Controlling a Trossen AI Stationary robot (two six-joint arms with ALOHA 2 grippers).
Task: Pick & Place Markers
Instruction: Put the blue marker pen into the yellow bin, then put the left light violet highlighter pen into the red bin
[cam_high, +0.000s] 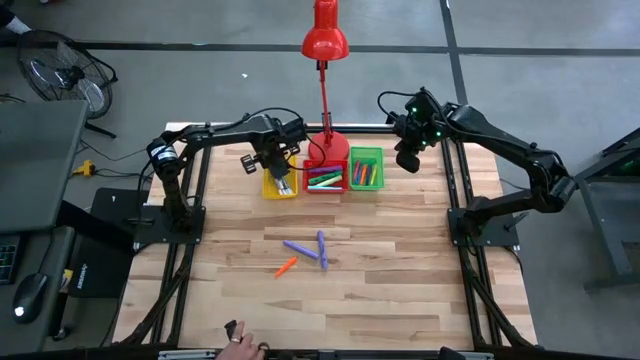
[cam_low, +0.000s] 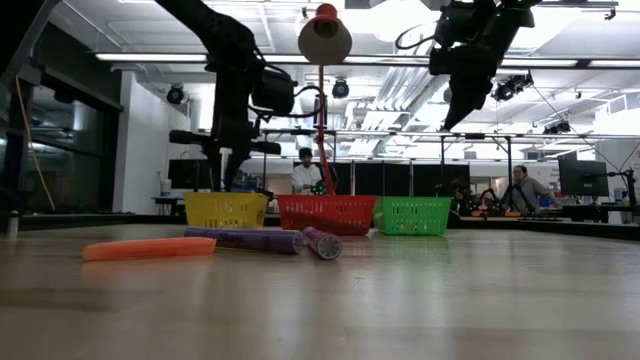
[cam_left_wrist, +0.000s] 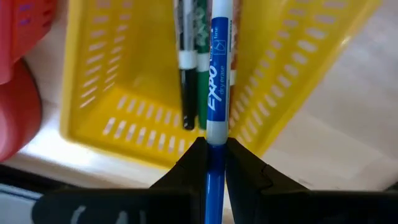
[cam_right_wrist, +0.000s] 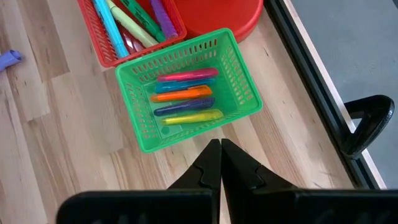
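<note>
High view: most markers binned; left gripper (cam_left_wrist: 210, 152) clamps blue marker (cam_left_wrist: 217, 81) over yellow bin (cam_high: 280, 187); prob. three markers (cam_high: 305, 252) left on table (cam_high: 400, 290); right gripper (cam_right_wrist: 221, 152) closed, empty.

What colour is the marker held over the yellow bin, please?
Blue marker, clearest in the left wrist view.

A yellow bin (cam_high: 279, 187), red bin (cam_high: 325, 180) and green bin (cam_high: 366, 168) line up beside a red lamp (cam_high: 325, 40).
</note>
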